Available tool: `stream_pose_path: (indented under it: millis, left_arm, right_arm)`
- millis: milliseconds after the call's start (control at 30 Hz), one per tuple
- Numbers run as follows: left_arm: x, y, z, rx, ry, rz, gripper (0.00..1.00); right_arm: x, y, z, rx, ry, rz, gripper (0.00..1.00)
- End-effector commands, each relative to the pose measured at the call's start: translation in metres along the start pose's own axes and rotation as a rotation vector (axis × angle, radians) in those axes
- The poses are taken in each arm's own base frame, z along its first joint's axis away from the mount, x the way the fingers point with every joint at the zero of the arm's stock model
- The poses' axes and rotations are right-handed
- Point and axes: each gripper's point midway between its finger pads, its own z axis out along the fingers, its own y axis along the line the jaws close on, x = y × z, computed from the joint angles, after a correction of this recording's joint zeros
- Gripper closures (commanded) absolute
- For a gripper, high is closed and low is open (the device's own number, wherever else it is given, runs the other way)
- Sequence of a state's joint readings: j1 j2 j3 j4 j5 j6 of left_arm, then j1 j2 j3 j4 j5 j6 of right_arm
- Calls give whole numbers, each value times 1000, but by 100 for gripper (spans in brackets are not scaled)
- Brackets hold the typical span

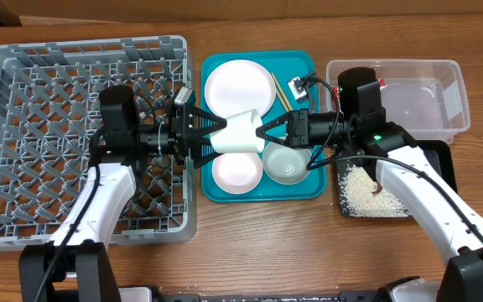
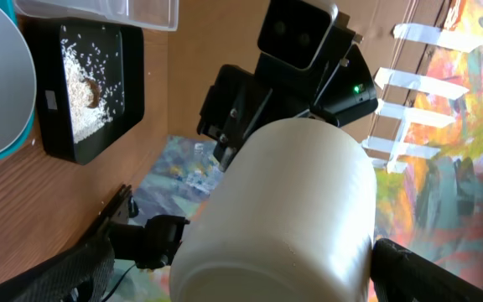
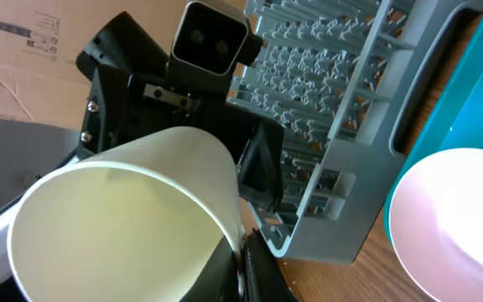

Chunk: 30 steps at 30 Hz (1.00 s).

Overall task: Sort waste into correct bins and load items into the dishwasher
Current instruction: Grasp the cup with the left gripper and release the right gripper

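Observation:
A small white cup [image 1: 240, 132] hangs on its side above the teal tray [image 1: 309, 63], between both grippers. My right gripper [image 1: 263, 132] is shut on the cup's rim; in the right wrist view its fingers [image 3: 243, 268] pinch the rim of the cup [image 3: 116, 226]. My left gripper [image 1: 213, 136] is open, with one finger on each side of the cup's base [image 2: 283, 210]. The grey dishwasher rack [image 1: 23, 84] stands at the left. On the teal tray lie a flat plate [image 1: 240, 86], two bowls [image 1: 236, 170] [image 1: 285, 162] and chopsticks [image 1: 280, 92].
A clear tub [image 1: 426, 96] stands at the back right. In front of it a black tray [image 1: 439, 159] holds rice grains [image 1: 360, 189] with a brown bit. The rack's near wall [image 3: 342, 101] is just left of the cup.

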<state>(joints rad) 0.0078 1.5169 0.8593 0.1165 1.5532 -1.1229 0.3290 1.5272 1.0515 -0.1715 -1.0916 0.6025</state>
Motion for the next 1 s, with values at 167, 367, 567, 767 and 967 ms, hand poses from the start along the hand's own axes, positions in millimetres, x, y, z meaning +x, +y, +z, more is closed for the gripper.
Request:
stream_pose_path:
  millis: [167, 367, 567, 767, 967]
  left_arm:
    - [2, -5, 2, 6, 22, 37, 5]
    - [3, -7, 2, 12, 33, 52, 17]
    - [3, -8, 2, 12, 33, 71, 33]
    - [2, -8, 2, 12, 33, 76, 36]
    - [-4, -20, -2, 13, 19, 237, 45]
  right_arm:
    - [8, -5, 25, -22, 46, 9, 96]
    - [7, -22, 33, 8, 46, 49, 96]
    - [6, -33, 38, 15, 49, 82, 96]
    - [2, -30, 38, 5, 37, 81, 89]
    - [-2, -33, 33, 12, 23, 88, 60]
